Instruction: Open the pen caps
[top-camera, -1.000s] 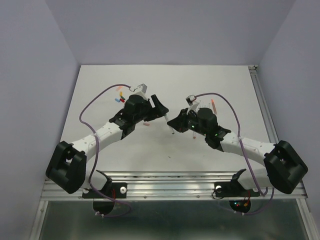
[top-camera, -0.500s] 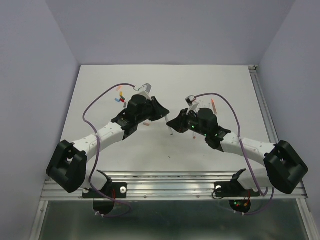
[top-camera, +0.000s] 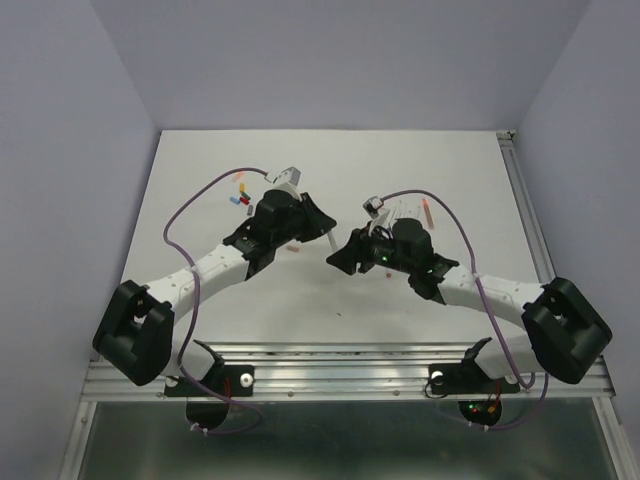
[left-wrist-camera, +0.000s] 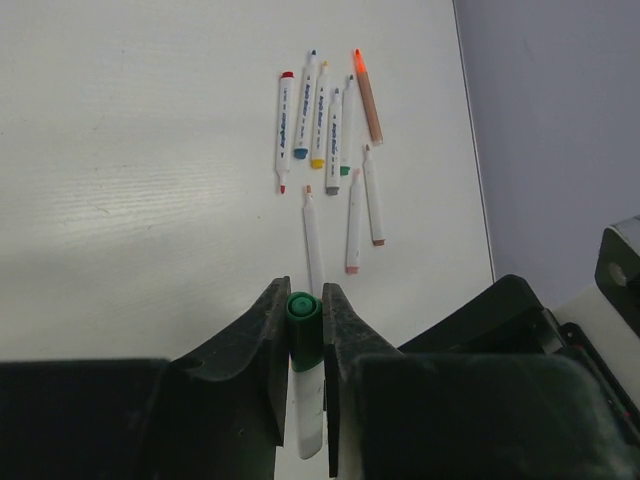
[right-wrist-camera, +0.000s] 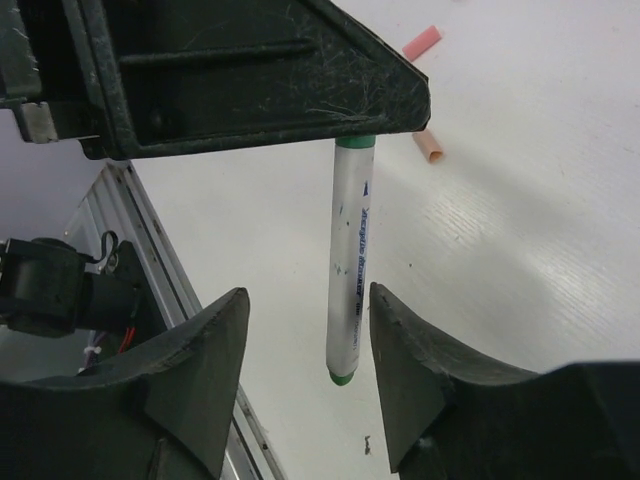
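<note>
left hand (left-wrist-camera: 302, 340) is clenched on the green cap (left-wrist-camera: 303, 312) of a pen (right-wrist-camera: 350, 260) held above the surface's (left-wrist-camera: 150, 150) middle; its length points straight into the right hand (right-wrist-camera: 308, 375), whose fingers (right-wrist-camera: 190, 390) stand apart either side, not touching it.

Top cam: high at near edge, looks down on whole table (top-camera: 330, 160). Wrist cams: v. close, facing out btwn own jaws; both catch same green-capped pen (left-wrist-camera: 304, 318).
</note>
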